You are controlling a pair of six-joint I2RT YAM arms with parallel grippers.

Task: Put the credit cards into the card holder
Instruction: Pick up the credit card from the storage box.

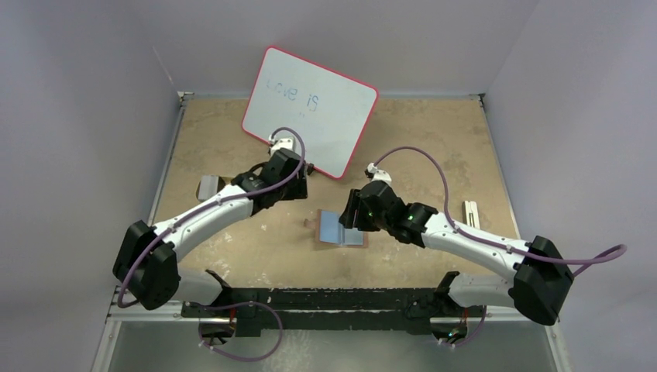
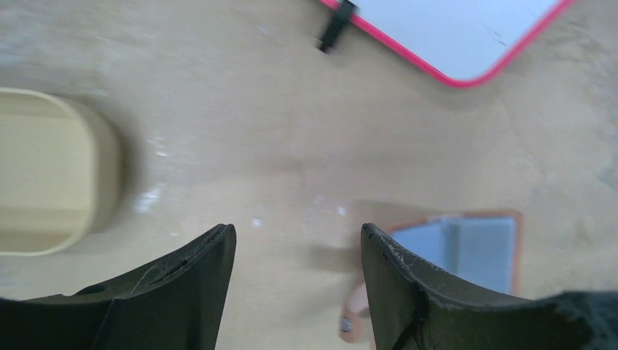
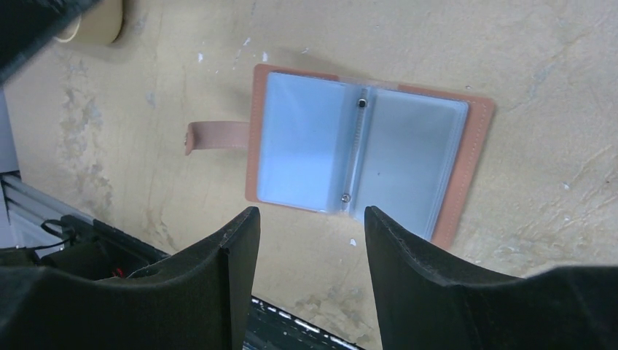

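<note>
The card holder [image 1: 341, 230] lies open and flat on the table, brown with a pale blue left panel and a greyer right panel [image 3: 361, 153]. Its tab strap [image 3: 211, 135] points away from the fold. No loose credit card shows in any view, and I cannot tell whether the panels hold cards. My right gripper [image 3: 311, 213] is open and empty, hovering well above the holder. My left gripper [image 2: 297, 230] is open and empty above bare table, up and left of the holder [image 1: 304, 184]. The holder's corner and stud [image 2: 474, 244] show beside its right finger.
A red-rimmed whiteboard [image 1: 310, 108] leans at the back, close behind the left gripper, with a black clip [image 2: 334, 28] on its edge. A tan oval tray [image 1: 211, 187] sits left of the left arm [image 2: 51, 182]. A pale small object [image 1: 470, 213] lies at the right. A black rail [image 3: 291, 317] runs along the table's near edge.
</note>
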